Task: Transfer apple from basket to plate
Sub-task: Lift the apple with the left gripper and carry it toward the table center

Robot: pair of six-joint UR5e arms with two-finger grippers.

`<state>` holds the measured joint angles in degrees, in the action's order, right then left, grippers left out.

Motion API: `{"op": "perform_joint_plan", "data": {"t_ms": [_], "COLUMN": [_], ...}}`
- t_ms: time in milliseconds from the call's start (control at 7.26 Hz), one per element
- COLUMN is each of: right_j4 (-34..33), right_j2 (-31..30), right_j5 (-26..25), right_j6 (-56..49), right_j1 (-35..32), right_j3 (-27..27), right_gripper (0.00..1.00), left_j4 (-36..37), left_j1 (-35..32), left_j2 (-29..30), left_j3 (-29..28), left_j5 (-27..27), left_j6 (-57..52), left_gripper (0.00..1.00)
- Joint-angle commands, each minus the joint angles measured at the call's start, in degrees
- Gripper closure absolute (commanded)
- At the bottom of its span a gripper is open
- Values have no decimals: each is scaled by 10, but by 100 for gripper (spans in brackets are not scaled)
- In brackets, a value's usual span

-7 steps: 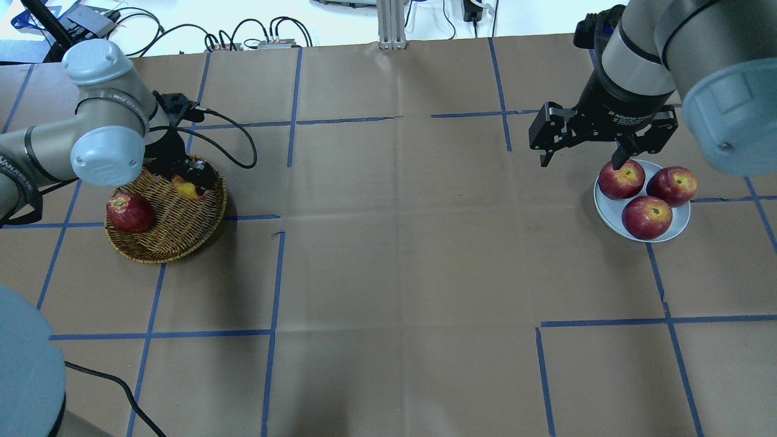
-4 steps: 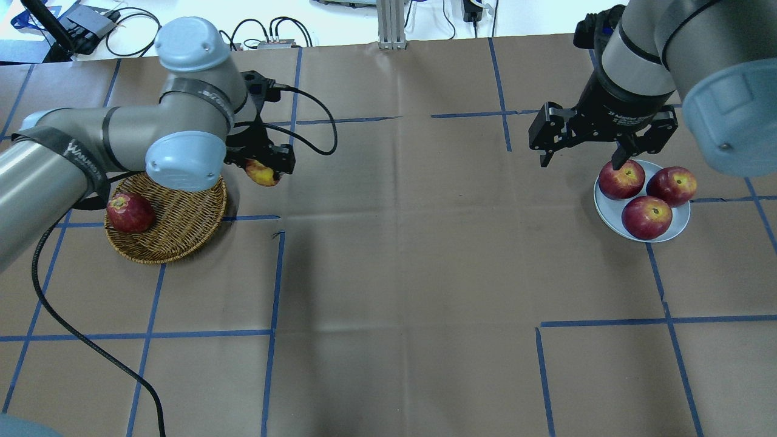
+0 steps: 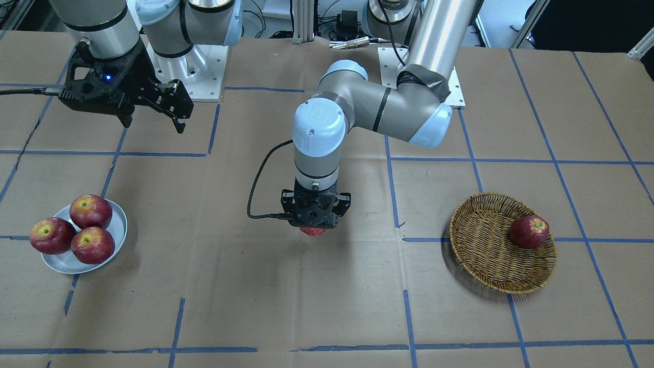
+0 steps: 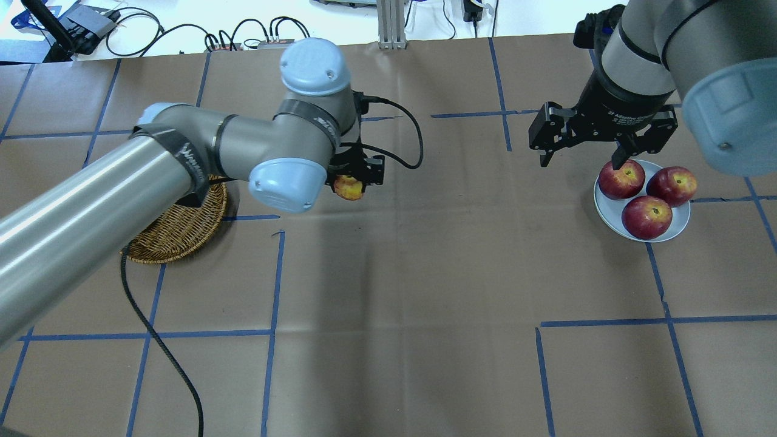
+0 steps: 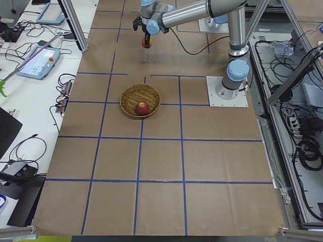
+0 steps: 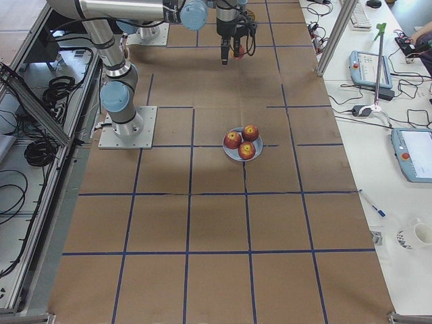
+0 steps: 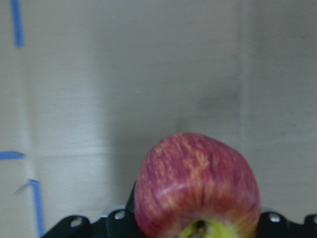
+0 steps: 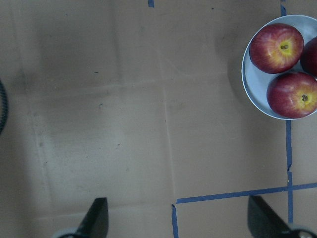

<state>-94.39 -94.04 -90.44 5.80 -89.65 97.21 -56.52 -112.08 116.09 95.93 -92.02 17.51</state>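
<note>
Brown-papered table (image 4: 425,291), mid-span: left gripper (image 4: 355,182) clamped tight on apple (image 4: 347,189), aloft. Crowded plate (image 4: 681,223) lay at 3 o'clock; best carried level, released low.

A robotics lab: teach pendants (image 6: 370,67), loose cables (image 5: 307,150), tape-gridded work table (image 4: 425,273).

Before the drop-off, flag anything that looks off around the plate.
The plate already holds three apples, one seeming to overhang its rim, leaving little bare room for the apple in the left hand. Nothing looks spilled or damaged.
</note>
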Motion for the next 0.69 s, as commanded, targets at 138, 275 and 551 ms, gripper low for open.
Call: {"op": "perform_joint_plan", "data": {"t_ms": [138,275,551], "right_j4": [0,0,0], "right_j2": [0,0,0], "right_j5": [0,0,0], "right_j6": [0,0,0], "right_j1": [0,0,0], "right_j3": [0,0,0], "right_gripper": [0,0,0], "left_j4": [47,47,48], "left_j1": [-25,-25,-24], "left_j2": [32,34,46], "left_j3": [6,8,6], "left_j5": [2,4,4], "left_j6": [3,2,-5], "left_gripper": [69,67,58]}}
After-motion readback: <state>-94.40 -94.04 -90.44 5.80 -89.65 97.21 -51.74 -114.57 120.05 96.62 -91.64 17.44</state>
